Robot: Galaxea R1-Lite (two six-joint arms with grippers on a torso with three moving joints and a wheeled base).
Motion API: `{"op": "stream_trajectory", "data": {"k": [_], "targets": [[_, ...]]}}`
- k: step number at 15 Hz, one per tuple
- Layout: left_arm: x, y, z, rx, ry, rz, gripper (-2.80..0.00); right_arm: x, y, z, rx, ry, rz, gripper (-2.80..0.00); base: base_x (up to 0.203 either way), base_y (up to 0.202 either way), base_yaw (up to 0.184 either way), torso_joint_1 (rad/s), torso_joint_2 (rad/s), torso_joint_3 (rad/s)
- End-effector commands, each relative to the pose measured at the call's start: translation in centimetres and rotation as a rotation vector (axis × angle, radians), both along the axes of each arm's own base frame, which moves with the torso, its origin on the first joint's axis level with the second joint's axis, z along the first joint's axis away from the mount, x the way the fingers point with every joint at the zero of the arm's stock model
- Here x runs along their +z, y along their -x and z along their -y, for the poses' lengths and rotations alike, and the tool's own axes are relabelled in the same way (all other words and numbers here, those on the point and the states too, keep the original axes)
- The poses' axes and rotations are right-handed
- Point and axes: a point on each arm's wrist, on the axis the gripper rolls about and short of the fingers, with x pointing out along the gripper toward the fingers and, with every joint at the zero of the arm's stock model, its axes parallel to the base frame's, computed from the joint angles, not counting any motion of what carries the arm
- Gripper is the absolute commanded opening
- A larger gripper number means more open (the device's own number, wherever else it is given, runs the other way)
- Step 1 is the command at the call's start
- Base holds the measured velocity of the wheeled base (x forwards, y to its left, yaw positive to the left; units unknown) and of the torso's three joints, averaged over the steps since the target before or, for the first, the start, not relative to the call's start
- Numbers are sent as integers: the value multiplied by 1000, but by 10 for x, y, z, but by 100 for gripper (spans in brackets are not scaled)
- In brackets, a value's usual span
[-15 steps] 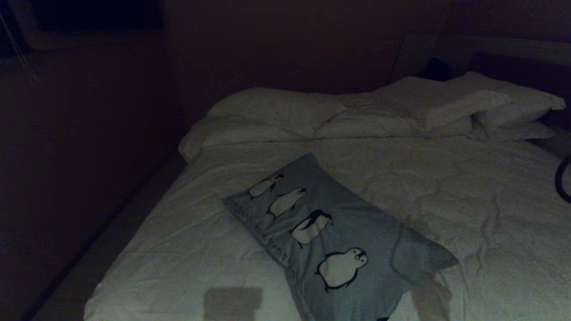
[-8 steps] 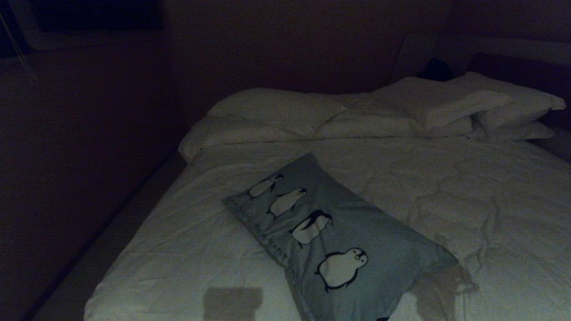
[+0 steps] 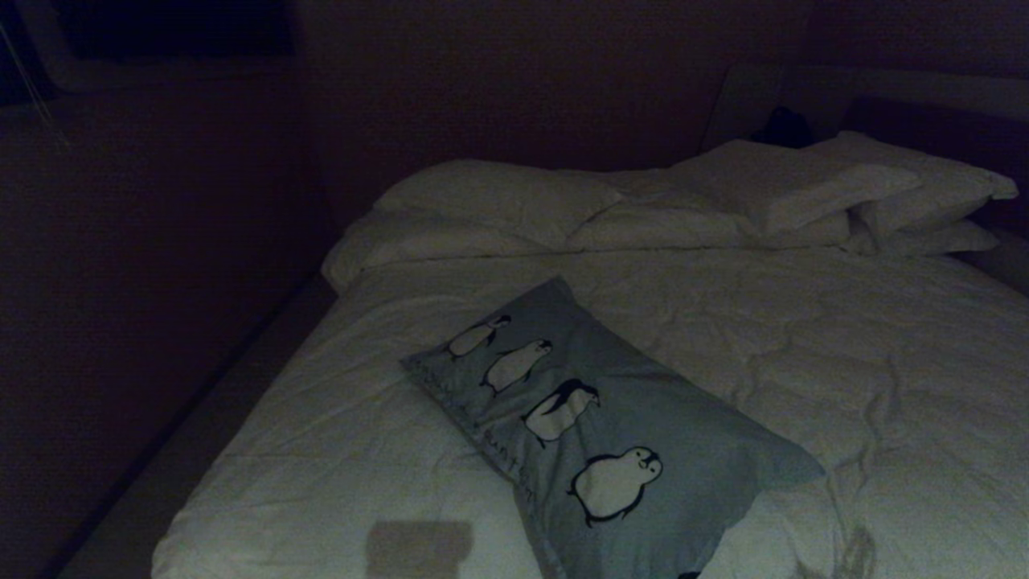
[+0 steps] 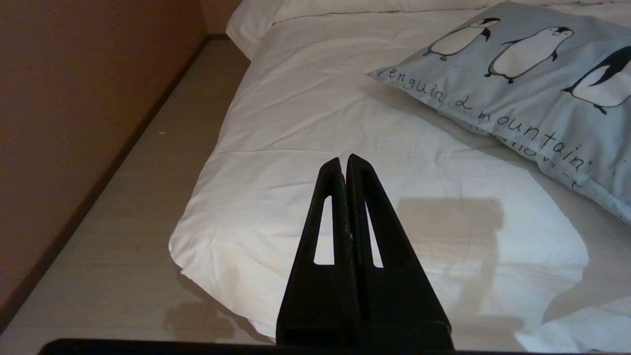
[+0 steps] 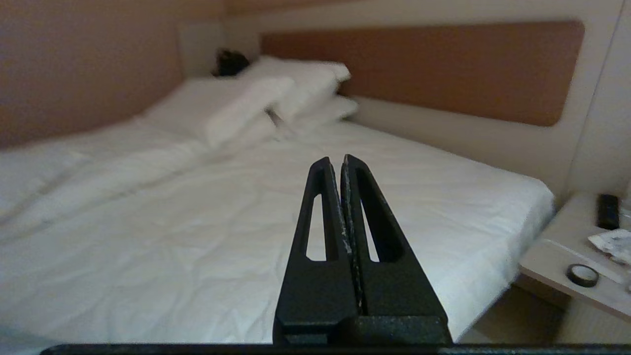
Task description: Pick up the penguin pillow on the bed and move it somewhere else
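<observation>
White bed point(image 3: 844, 362), grey-blue penguin pillow point(image 3: 643, 418) lying diagonally, lettered edge

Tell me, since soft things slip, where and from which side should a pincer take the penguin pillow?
Probably the corner nearest the bed's open right half. The pillow lies flat and slantwise there, its corner jutting over bare quilt, so a pincer coming from that side could pinch fabric. Both pincers, left and right, are shut and must open first.
</observation>
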Motion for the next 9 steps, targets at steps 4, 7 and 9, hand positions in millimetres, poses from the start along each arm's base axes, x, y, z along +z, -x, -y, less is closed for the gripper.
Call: {"op": "stream_trajectory", "data": {"k": [4,7,9], "targets": [[0,0,0,1,0,0,-280,-36,30,-3,332,-33,-100,-280,0,0,0,0,0,0],[0,0,0,1,0,0,-280,-36,31,-4,417,-26,-93,-280,0,0,0,0,0,0],[0,0,0,1,0,0,-280,-30,34,-5,456,-17,-77,-280,0,0,0,0,0,0]]}}
